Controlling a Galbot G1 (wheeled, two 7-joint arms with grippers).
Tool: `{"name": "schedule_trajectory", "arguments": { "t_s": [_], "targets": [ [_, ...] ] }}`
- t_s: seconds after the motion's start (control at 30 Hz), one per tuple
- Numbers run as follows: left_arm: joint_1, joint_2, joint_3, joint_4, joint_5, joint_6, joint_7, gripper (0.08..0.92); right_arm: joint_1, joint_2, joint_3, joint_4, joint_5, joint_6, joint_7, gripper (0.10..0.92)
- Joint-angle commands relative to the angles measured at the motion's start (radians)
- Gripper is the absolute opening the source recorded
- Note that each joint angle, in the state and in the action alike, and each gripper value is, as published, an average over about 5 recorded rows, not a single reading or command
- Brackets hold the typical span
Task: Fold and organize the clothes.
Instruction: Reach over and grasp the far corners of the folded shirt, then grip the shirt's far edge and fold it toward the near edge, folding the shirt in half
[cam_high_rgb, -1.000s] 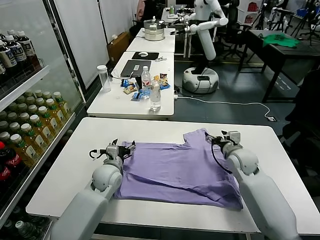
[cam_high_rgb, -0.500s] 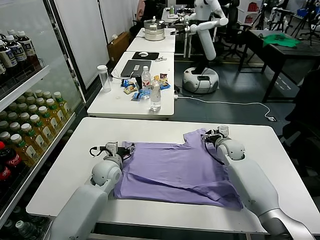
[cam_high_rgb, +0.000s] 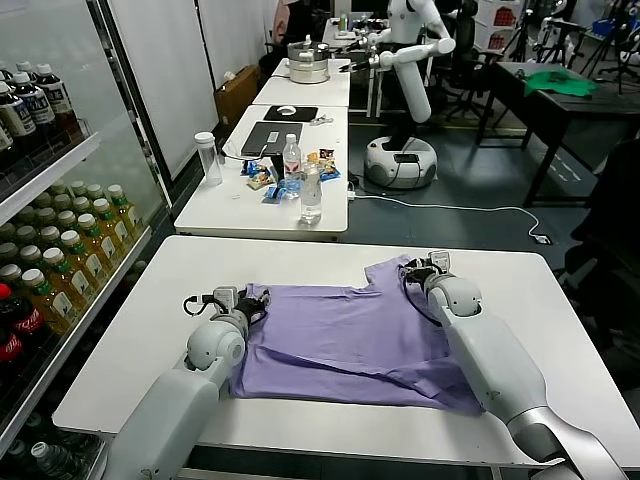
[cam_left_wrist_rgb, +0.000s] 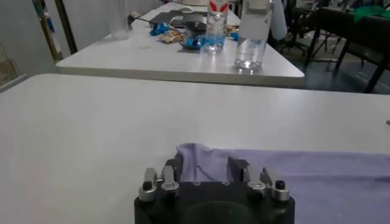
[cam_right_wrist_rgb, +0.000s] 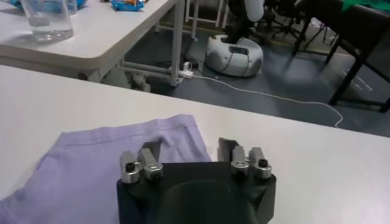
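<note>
The lavender T-shirt (cam_high_rgb: 350, 335) lies mostly flat on the white table (cam_high_rgb: 200, 265), with a creased fold along its near edge. My left gripper (cam_high_rgb: 247, 299) is at the shirt's far left corner. In the left wrist view (cam_left_wrist_rgb: 205, 165) its jaws are open, with the fabric corner (cam_left_wrist_rgb: 195, 159) lying between them. My right gripper (cam_high_rgb: 415, 272) is at the far right sleeve. In the right wrist view (cam_right_wrist_rgb: 189, 149) its jaws are open over the sleeve edge (cam_right_wrist_rgb: 91, 164), one finger on fabric, the other (cam_right_wrist_rgb: 226, 146) over bare table.
A drinks shelf (cam_high_rgb: 60, 250) stands close at the left. A second table (cam_high_rgb: 240, 210) behind holds water bottles (cam_high_rgb: 311, 190), snacks and a laptop (cam_high_rgb: 270, 135). Another robot (cam_high_rgb: 400, 60) and a green cloth (cam_high_rgb: 562, 80) on a dark table are far back.
My right gripper has come down onto the sleeve edge. My left gripper has shifted slightly farther onto the shirt's left corner. The shirt has barely moved.
</note>
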Motion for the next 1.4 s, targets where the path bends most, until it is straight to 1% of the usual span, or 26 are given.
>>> {"name": "schedule_trajectory", "arguments": {
  "t_s": [0.03,0.17,0.33,0.4,0.47,0.63,0.8,0.97,1.2,1.4],
  "targets": [
    [0.004,-0.004,-0.001,0.005,-0.016,-0.008,0.004,0.420,-0.010,-0.010,-0.017,0.025,-0.006,-0.006,-0.009,0.448],
    [0.016,0.000,-0.009,-0.012,-0.018,-0.030,0.010,0.307,-0.027,-0.022,-0.008,0.077,0.000,-0.005,-0.011,0.326],
    [0.058,0.025,-0.023,-0.095,-0.026,-0.064,0.020,0.162,-0.069,-0.059,0.021,0.202,0.011,-0.004,-0.011,0.179],
    [0.080,0.036,-0.029,-0.136,-0.034,-0.078,0.024,0.121,-0.093,-0.075,0.038,0.259,0.016,-0.004,-0.009,0.136],
    [0.105,0.046,-0.037,-0.180,-0.042,-0.095,0.028,0.103,-0.123,-0.094,0.061,0.322,0.022,-0.004,-0.007,0.110],
    [0.167,0.074,-0.059,-0.273,-0.063,-0.118,0.033,0.094,-0.222,-0.148,0.133,0.488,0.053,-0.004,0.000,0.106],
    [0.241,0.092,-0.079,-0.320,-0.076,-0.123,0.035,0.093,-0.340,-0.219,0.223,0.664,0.083,-0.005,0.008,0.106],
    [0.312,0.105,-0.097,-0.394,-0.089,-0.116,0.034,0.093,-0.491,-0.266,0.334,0.812,0.096,-0.005,0.013,0.106],
    [0.376,0.152,-0.129,-0.455,-0.104,-0.098,0.032,0.093,-0.768,-0.258,0.504,1.012,0.087,-0.005,0.017,0.106],
    [0.414,0.189,-0.140,-0.462,-0.101,-0.070,0.041,0.093,-0.929,-0.229,0.582,1.095,0.052,-0.004,0.012,0.106]
  ]
}}
